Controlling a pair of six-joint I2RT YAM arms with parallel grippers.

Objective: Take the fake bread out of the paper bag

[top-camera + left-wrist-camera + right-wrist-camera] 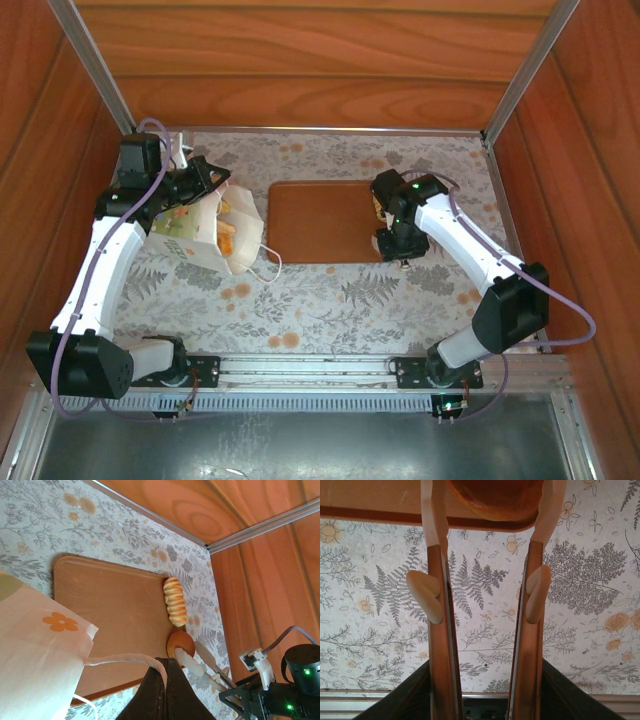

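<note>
The white paper bag (195,238) with a green print stands at the left of the table, pastries (228,236) showing in its open mouth. My left gripper (207,181) is above it, shut on the bag's white cord handle (125,658), which runs from the bag's edge (45,645) into my closed fingers (165,680). A ridged golden loaf (175,601) lies on the board's right side. Beside it a round brown bun (179,641) rests at the board's edge, beyond the fingertips of my right gripper (492,490), whose fingers (434,525) are parted above the table.
The flat brown board (315,222) lies mid-table on the floral cloth (320,290). Wooden walls enclose the back and both sides. The bag's other handle loops on the cloth (270,262) near the board's left corner.
</note>
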